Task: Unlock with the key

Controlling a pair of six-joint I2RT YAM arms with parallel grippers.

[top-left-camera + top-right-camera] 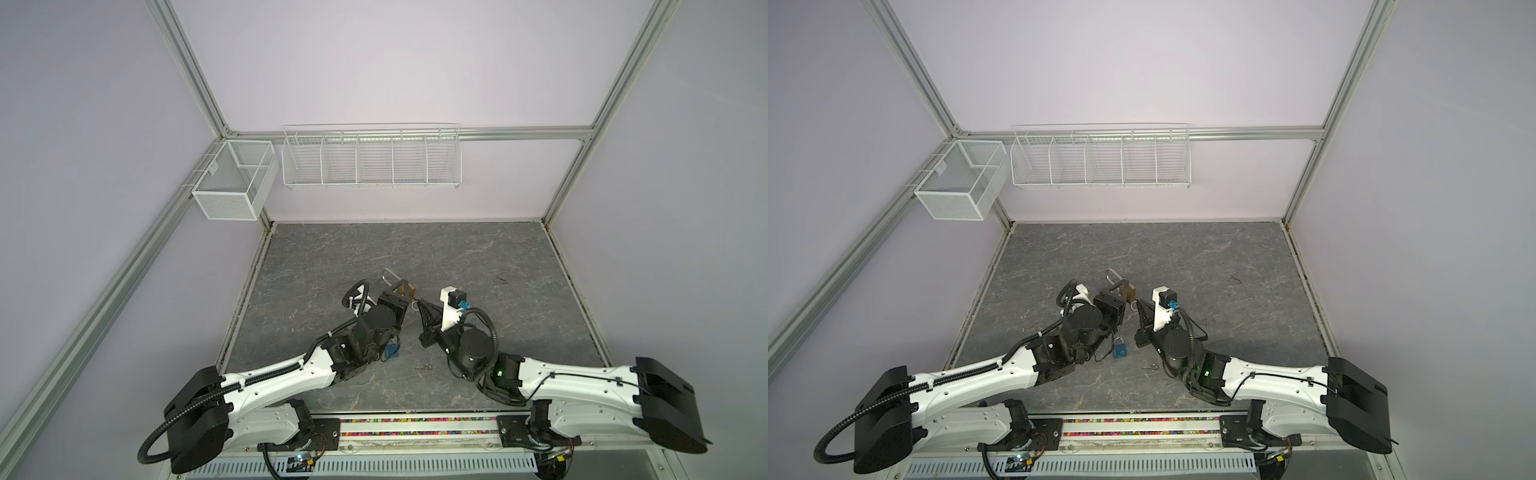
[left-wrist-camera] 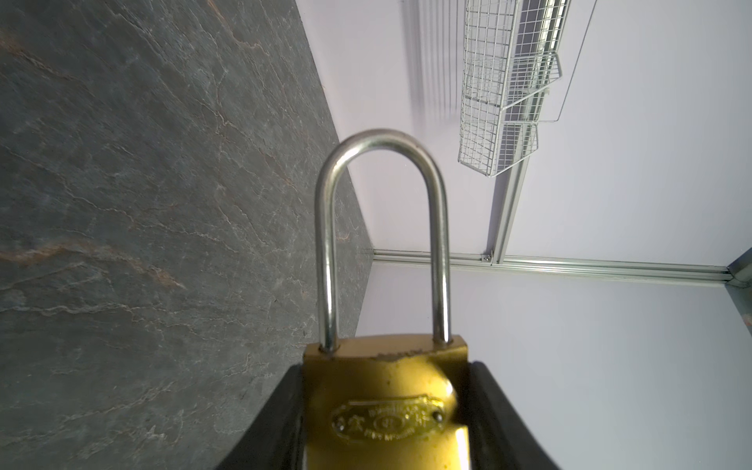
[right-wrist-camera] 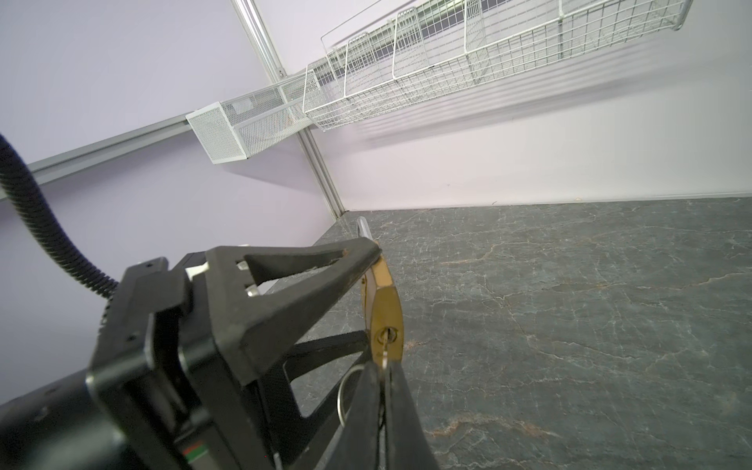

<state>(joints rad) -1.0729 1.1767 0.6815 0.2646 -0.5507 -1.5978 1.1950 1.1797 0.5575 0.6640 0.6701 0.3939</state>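
Brass padlock (image 2: 386, 398) hung clear of the table (image 1: 457, 257), clamped across its body by the left gripper (image 2: 384, 439), shackle (image 2: 382, 228) closed. Meanwhile the right gripper (image 3: 383, 368) pinched the key (image 3: 384, 352), blade tip in the keyhole (image 3: 386, 335); pushing straight and fully home before twisting looked wisest.

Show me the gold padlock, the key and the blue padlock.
gold padlock (image 2: 386, 390): left wrist view, on its brass body.
key (image 3: 384, 353): right wrist view, on its exposed blade.
blue padlock (image 1: 1120, 352): a top view, on its blue body.
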